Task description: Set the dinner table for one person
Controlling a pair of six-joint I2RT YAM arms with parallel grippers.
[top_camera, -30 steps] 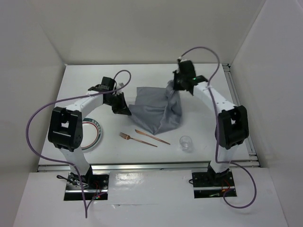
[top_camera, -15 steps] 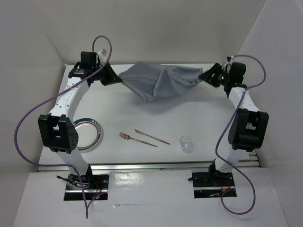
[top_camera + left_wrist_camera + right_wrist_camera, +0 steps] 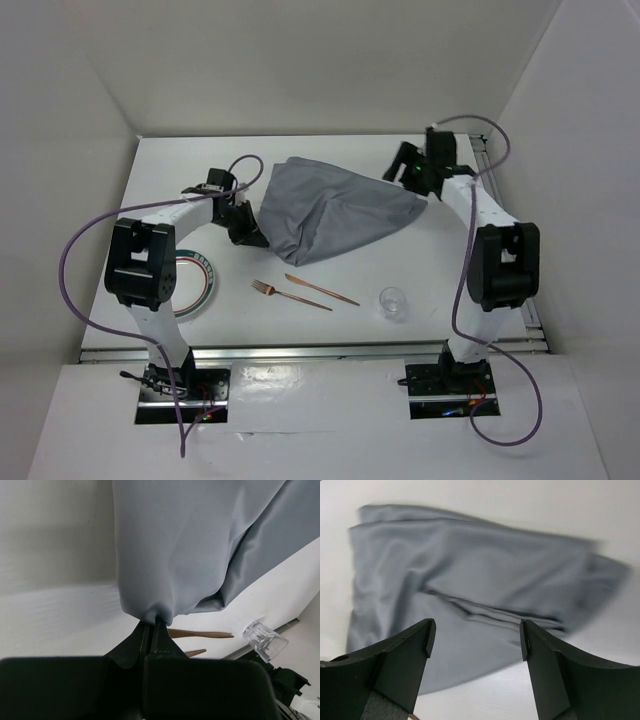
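Note:
The grey cloth [image 3: 335, 205] lies crumpled across the back middle of the white dinner table [image 3: 440, 265]. My left gripper [image 3: 256, 233] is shut on the cloth's left corner; in the left wrist view the fabric [image 3: 190, 545] bunches up from the closed tips of this gripper [image 3: 152, 622]. My right gripper [image 3: 405, 172] hovers open just past the cloth's right end. The right wrist view shows this gripper [image 3: 476, 635] above the cloth [image 3: 470, 580], nothing between its fingers.
A copper fork [image 3: 275, 292] and knife [image 3: 322, 290] lie side by side near the front. A clear glass [image 3: 394, 302] stands to their right. A plate [image 3: 198, 283] with a striped rim sits at front left, half hidden by the left arm. A metal rail [image 3: 320, 350] edges the table.
The cloth was stretched in the air between both grippers at the back; now it is down on the table. The right gripper has opened and let go. The left gripper moved nearer, still gripping.

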